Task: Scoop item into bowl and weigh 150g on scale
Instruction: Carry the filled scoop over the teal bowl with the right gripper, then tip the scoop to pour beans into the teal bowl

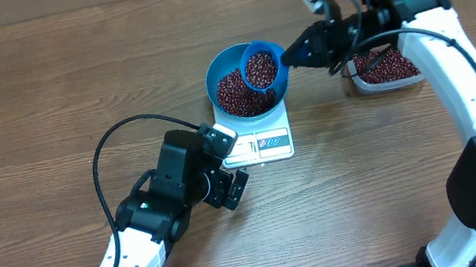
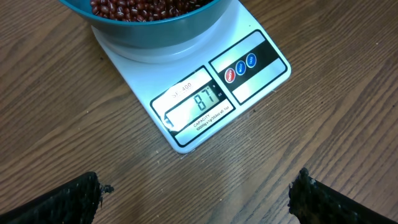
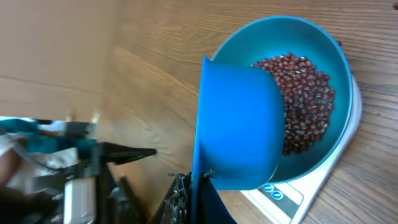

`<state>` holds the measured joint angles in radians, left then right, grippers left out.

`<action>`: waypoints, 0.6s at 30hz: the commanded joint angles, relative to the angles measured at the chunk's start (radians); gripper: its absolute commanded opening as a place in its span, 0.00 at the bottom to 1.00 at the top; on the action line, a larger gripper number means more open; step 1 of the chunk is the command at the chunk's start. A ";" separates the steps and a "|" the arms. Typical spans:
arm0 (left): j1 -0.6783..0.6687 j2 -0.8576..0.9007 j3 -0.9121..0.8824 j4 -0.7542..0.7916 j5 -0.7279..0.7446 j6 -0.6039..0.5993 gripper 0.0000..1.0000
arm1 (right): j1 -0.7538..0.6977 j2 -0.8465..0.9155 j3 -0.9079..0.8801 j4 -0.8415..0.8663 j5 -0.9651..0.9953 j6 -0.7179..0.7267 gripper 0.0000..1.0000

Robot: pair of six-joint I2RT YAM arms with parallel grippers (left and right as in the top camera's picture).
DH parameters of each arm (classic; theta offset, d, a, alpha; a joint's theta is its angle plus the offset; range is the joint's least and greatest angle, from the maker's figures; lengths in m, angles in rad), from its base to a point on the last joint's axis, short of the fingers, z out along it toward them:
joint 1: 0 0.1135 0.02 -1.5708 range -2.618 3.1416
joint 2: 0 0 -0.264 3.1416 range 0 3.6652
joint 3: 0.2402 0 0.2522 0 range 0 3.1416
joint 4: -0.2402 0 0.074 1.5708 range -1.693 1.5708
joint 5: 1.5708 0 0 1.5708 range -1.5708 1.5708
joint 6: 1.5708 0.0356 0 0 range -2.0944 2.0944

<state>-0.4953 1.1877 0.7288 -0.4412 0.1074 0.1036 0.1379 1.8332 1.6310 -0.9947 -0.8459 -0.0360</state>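
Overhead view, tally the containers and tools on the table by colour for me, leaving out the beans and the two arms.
Blue: 2, the bowl and the scoop
White: 1, the scale
Clear: 1, the tub
Total: 4

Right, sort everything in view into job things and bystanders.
Job: small dark red-brown beans, round deep blue bowl, flat white square scale, small blue plastic scoop in right gripper, clear plastic tub.
Bystanders: open left gripper, brown wooden table.
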 commanded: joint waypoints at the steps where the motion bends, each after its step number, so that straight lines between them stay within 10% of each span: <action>1: 0.004 0.003 0.001 0.000 -0.006 -0.021 1.00 | 0.045 -0.042 0.033 0.037 0.124 0.036 0.04; 18: 0.004 0.003 0.001 0.000 -0.006 -0.021 1.00 | 0.153 -0.042 0.076 0.071 0.377 0.063 0.04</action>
<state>-0.4953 1.1877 0.7288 -0.4412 0.1074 0.1036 0.2752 1.8332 1.6508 -0.9253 -0.5095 0.0265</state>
